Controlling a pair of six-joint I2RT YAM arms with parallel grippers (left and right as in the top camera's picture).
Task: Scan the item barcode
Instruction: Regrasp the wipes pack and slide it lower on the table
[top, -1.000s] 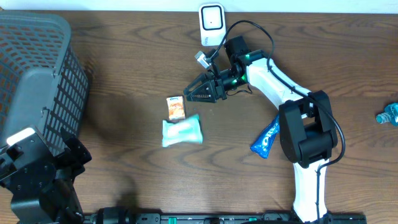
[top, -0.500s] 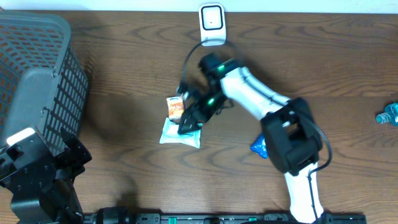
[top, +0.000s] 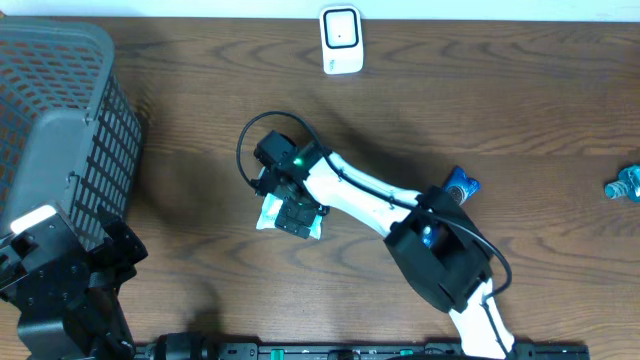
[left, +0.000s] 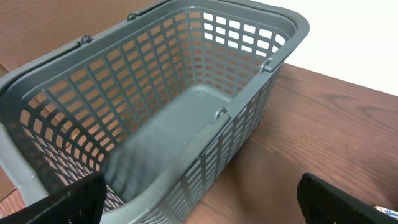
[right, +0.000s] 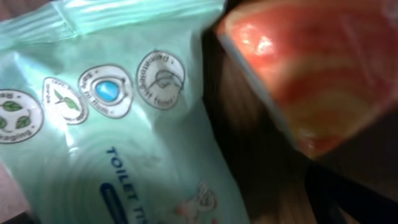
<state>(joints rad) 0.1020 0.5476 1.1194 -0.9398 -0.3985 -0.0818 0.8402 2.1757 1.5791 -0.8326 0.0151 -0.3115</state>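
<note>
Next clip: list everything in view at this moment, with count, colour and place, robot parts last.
basket: one, grey, table's left end
scanner: one, white, far edge, centre
tissue pack: one, pale green, mid-table
orange packet: one, orange, beside the tissue pack
blue packet: one, blue, right of centre, partly hidden by the right arm
blue object: one, right edge, cut off
table: one, dark wood
left end effector: one, black, open, facing the basket
right end effector: one, black, over the tissue pack

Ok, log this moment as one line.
right end effector: over tissue pack | orange packet: beside tissue pack | left end effector: open, facing basket
</note>
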